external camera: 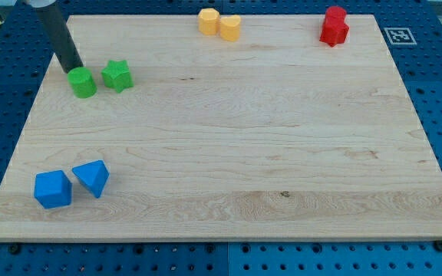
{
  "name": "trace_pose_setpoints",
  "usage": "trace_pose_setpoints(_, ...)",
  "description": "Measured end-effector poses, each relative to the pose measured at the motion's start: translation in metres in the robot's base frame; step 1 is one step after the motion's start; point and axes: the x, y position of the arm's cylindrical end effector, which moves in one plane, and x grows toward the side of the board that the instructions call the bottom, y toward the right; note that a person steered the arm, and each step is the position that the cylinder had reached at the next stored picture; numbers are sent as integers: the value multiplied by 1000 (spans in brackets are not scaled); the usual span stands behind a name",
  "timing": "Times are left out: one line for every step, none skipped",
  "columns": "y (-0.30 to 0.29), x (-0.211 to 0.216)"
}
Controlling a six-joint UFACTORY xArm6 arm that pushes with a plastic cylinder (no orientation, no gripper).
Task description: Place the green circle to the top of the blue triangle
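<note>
Tip (74, 69) of my rod, no pincer fitted so nothing to open or close, sits touching the green circle (83, 83) on its upper-left side, near the board's top-left corner. Blue triangle (92, 178) lies near the bottom-left corner, beside a blue cube (52, 189). Best push looks straight down-board, stopping short above the triangle. No containers present.

green circle (83, 82) | green star (117, 75) | blue triangle (92, 177) | blue cube (52, 189) | yellow blocks (219, 23) | red blocks (334, 25)
</note>
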Motion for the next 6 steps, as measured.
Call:
trace_pose_setpoints(0,7)
trace_pose_setpoints(7,25)
trace_pose_setpoints(14,29)
trace_pose_setpoints(23,27)
trace_pose_setpoints(35,27)
trace_pose_setpoints(49,33)
